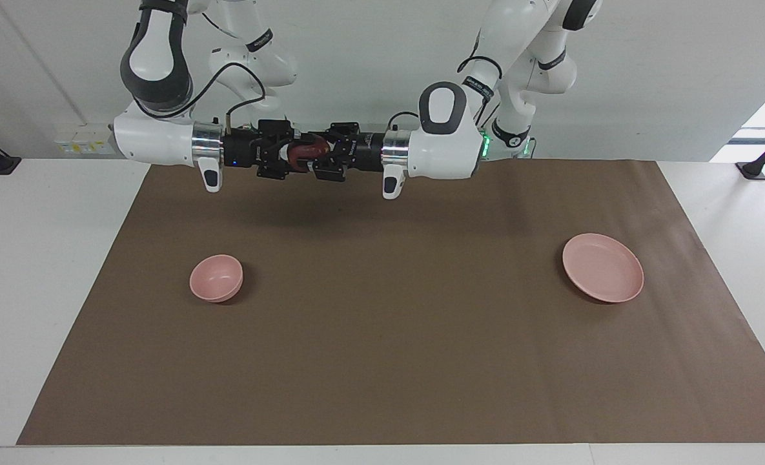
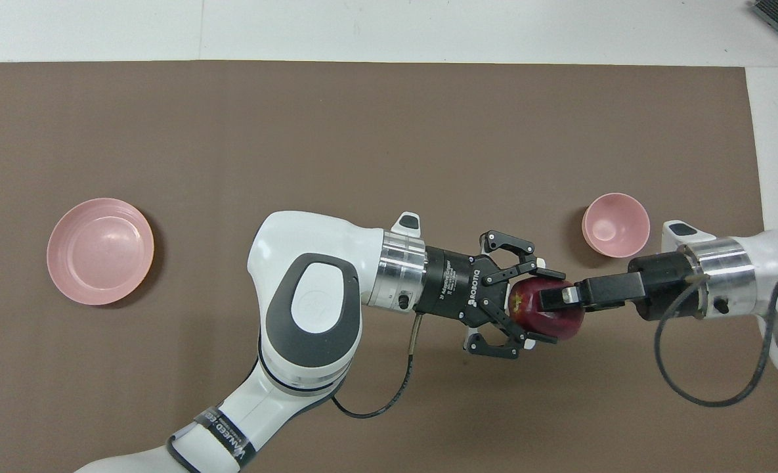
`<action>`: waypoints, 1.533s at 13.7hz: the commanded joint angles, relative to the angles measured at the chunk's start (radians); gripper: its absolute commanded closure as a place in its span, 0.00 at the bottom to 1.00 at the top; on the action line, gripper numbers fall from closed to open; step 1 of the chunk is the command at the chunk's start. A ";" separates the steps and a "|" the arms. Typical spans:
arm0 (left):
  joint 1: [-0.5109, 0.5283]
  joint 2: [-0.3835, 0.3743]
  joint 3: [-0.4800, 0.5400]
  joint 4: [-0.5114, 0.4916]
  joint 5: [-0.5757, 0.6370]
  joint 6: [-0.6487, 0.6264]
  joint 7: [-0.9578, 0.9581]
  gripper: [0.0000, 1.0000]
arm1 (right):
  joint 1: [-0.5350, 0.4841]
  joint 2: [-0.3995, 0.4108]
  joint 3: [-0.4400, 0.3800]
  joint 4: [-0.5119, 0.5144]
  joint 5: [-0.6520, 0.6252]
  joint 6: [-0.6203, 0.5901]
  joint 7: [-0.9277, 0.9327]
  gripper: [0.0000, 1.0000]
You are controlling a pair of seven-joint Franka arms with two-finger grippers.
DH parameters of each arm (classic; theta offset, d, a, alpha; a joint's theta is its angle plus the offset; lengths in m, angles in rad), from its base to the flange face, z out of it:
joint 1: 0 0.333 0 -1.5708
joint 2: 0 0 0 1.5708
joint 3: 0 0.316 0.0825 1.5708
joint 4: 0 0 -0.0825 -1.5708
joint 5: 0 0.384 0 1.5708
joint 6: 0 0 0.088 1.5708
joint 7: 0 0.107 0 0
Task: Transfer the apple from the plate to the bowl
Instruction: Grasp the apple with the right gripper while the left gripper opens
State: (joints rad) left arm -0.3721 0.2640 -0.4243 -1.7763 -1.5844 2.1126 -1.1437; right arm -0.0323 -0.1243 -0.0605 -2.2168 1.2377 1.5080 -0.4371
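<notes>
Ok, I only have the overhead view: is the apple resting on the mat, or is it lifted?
Observer: Lifted. In the facing view the apple hangs well above the mat, gripped by the left tool.
Operator: Is the right tool at the same height?
Observer: Yes. The right tool and the left one lie level, tip to tip, with the apple between them.
Operator: From above, the right arm looks close to the bowl. Touching?
Observer: No. The bowl stands on the mat well below the right arm, apart from it.
</notes>
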 commanded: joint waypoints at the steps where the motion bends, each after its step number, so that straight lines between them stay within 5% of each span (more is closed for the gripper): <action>1: -0.019 -0.011 0.009 -0.006 -0.023 0.018 -0.013 1.00 | -0.009 -0.026 0.001 -0.021 0.019 -0.028 0.064 0.38; 4: -0.022 -0.011 0.010 -0.006 -0.022 0.018 -0.014 1.00 | -0.008 -0.023 0.002 -0.017 0.014 -0.035 0.106 0.99; 6: -0.022 -0.011 0.010 -0.005 -0.011 0.020 -0.013 0.99 | -0.008 -0.017 0.007 -0.009 0.011 -0.035 0.130 1.00; 7: -0.019 -0.011 0.012 -0.003 -0.006 0.014 -0.011 0.10 | -0.009 -0.014 0.007 -0.004 0.009 -0.035 0.132 1.00; 8: -0.019 -0.011 0.012 -0.003 -0.005 0.015 -0.007 0.00 | -0.009 -0.012 0.007 -0.001 0.009 -0.037 0.132 1.00; 15: 0.039 -0.009 0.019 -0.014 0.098 -0.017 -0.022 0.00 | -0.015 -0.003 0.005 0.014 0.006 -0.046 0.138 1.00; 21: 0.169 -0.003 0.019 -0.023 0.412 -0.213 -0.018 0.00 | -0.060 0.057 -0.002 0.103 -0.135 -0.081 0.107 1.00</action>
State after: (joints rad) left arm -0.2481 0.2660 -0.4025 -1.7881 -1.2569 1.9670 -1.1574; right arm -0.0561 -0.1042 -0.0632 -2.1729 1.1456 1.4794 -0.3318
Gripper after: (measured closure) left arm 0.000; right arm 0.198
